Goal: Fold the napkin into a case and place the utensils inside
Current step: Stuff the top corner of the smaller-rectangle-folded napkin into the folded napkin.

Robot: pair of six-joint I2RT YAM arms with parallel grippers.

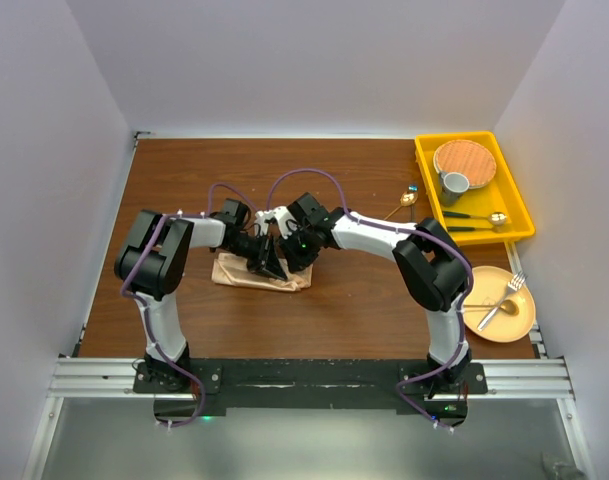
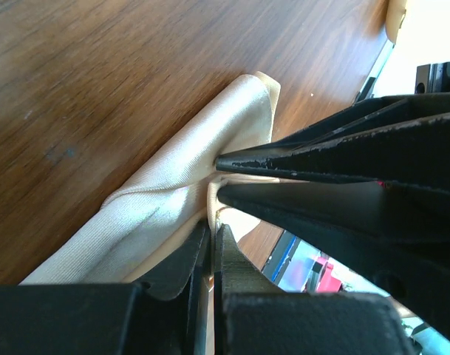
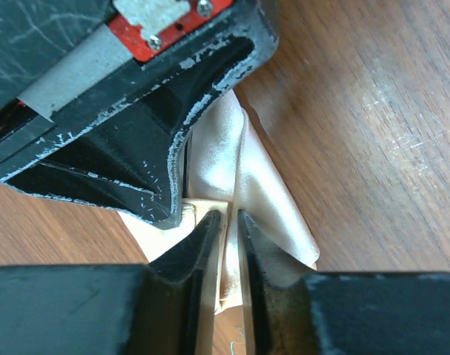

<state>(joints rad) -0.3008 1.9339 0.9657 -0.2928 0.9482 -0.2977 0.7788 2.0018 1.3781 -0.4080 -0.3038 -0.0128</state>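
I have both arms meeting over the shiny peach-orange satin napkin (image 1: pixel 236 272). It lies as a creased, partly folded bundle on the dark wooden table (image 1: pixel 364 300), left of centre, between the two arms. The left gripper (image 2: pixel 213 231) is pressed together on a thin edge of the cloth. The right gripper (image 3: pixel 228 219) comes in from the right, its fingers drawn to a narrow slit with a fold of satin caught in it. The two pinches sit just beside each other, almost touching.

I judge this to be mid-fold: the cloth is layered but lumpy, not yet a flat, narrow pouch. To do the step well, I'd use one pinch as the anchor and carry the other across low and slow. Satin slides, and a quick pull would drag the whole bundle over the wood. With the fingers so close, I'd watch for them knocking together and for catching more layers than I mean to. I'd lay the fold flat and let go before lifting away, so the crease doesn't spring open.

The utensils wait well apart on the right. A slim gold spoon with a blue part (image 1: pixel 409 200) lies on the table beside the yellow plastic tray (image 1: pixel 424 165), and a slim metal fork (image 1: pixel 511 284) rests on the round peach plate (image 1: pixel 524 325) at the near right.
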